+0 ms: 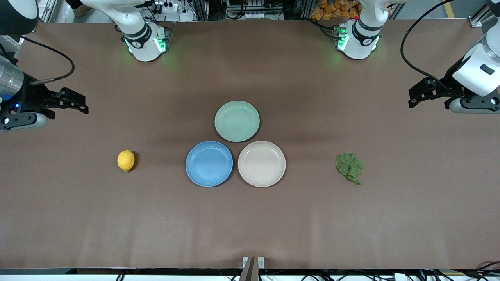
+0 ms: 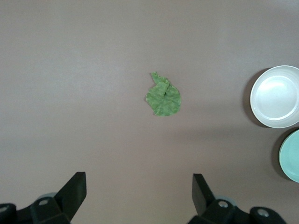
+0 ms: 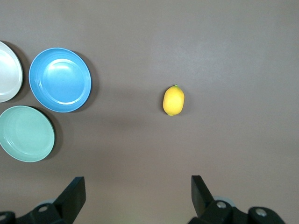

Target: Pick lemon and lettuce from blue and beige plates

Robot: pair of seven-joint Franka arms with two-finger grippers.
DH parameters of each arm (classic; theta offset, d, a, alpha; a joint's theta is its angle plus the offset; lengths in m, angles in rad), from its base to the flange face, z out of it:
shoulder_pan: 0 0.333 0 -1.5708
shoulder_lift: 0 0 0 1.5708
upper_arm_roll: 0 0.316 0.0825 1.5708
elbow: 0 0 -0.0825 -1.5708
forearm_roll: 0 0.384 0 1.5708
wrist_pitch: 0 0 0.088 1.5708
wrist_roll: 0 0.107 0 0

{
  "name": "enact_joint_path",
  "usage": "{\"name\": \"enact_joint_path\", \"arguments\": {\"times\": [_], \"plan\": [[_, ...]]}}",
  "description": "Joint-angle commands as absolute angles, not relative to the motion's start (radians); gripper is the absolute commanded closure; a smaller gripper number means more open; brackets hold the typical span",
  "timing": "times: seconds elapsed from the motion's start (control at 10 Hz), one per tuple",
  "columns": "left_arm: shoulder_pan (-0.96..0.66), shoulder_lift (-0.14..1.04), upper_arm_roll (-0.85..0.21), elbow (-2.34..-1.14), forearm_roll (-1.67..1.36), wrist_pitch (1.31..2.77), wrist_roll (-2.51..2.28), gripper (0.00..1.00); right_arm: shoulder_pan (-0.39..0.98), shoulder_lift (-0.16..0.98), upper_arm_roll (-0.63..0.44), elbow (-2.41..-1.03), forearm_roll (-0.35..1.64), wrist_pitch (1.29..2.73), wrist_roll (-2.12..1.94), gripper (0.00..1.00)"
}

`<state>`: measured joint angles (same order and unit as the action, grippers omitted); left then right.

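The lemon (image 1: 125, 160) was a bright yellow-orange, and the lettuce (image 1: 350, 167) a dull mottled green with darker creases (paler along its folds in the left wrist view). The blue plate (image 1: 209, 163) was a plain medium blue, the beige plate (image 1: 261, 163) a pale pinkish beige and the third plate (image 1: 237, 121) a soft mint green, all on a flat brown table (image 1: 250, 222)

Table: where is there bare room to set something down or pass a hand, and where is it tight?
Bare stretches lie between the lemon and the blue plate, and between the beige plate and the lettuce. The strip nearest the front camera is bare too. It is crowded at the centre, where those plates and the mint-green plate nearly touch.
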<state>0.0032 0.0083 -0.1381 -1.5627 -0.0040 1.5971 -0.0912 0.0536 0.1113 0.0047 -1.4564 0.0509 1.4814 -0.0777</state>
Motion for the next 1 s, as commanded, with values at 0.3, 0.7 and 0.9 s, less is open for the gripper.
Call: {"name": "enact_joint_path", "arguments": {"times": [0.3, 0.7, 0.9], "plan": [[0.009, 0.000, -0.140, -1.555, -0.014, 1.582, -0.063, 0.00, 0.058, 0.035, 0.008, -1.560, 0.031, 1.528, -0.058, 0.00], [0.009, 0.002, -0.138, -1.554, -0.014, 1.582, -0.066, 0.00, 0.071, 0.037, 0.008, -1.560, 0.026, 1.528, -0.058, 0.00], [0.009, 0.002, -0.138, -1.554, -0.014, 1.583, -0.067, 0.00, 0.071, 0.037, 0.008, -1.562, 0.026, 1.528, -0.058, 0.00]]}}
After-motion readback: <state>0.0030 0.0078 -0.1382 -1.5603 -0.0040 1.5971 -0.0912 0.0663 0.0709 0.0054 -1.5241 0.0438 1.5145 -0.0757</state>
